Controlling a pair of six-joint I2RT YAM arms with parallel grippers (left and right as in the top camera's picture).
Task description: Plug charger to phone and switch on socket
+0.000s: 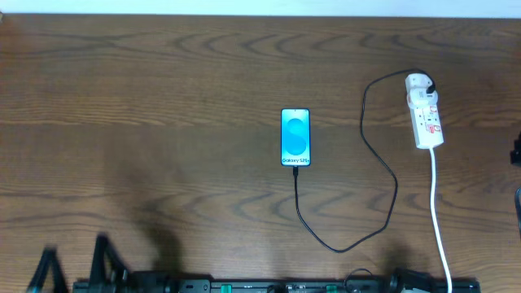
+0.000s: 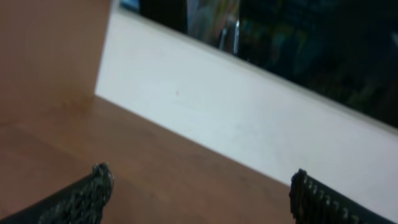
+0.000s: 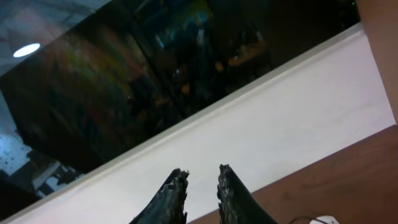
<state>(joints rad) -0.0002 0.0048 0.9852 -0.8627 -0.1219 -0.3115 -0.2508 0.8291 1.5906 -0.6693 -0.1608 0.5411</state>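
Note:
The phone (image 1: 295, 137) lies at the table's middle, its cyan screen lit. The charger (image 1: 396, 191), a thin black cable, runs from the phone's near end in a loop to a black plug (image 1: 427, 83) at the far end of the white socket (image 1: 426, 118) on the right. My left gripper (image 1: 72, 264) is at the near left edge, far from both; in the left wrist view (image 2: 202, 186) its fingers are wide apart and empty. My right gripper (image 3: 202, 177) has its fingers nearly together, holding nothing, and points at the back wall.
The socket's white cord (image 1: 438, 220) runs to the near edge at the right. A dark part of the right arm (image 1: 517, 153) shows at the right edge. A white wall (image 2: 249, 124) borders the table's far side. A black rail (image 1: 269, 286) lines the near edge.

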